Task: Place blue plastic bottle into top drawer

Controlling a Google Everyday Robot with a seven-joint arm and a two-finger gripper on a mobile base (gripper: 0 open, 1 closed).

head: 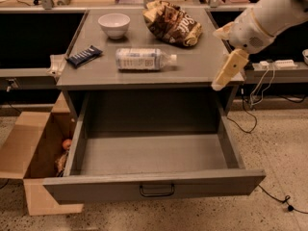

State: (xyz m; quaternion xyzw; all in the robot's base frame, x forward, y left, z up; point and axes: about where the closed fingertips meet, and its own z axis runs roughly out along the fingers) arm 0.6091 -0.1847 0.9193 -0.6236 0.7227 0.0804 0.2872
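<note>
The blue plastic bottle (144,59) lies sideways on the tabletop (103,72), the top drawer (154,187) waits open below for it, and the gripper (222,80) hangs near the right edge, fully open.

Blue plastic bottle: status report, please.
Gripper at right edge of cabinet top, off the blue plastic bottle. Bottle on its side, cap toward gripper. Below, top drawer open. Nothing between gripper and bottle.

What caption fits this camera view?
Gripper hovers at the cabinet edge; blue plastic bottle lies on top, top drawer open.
</note>
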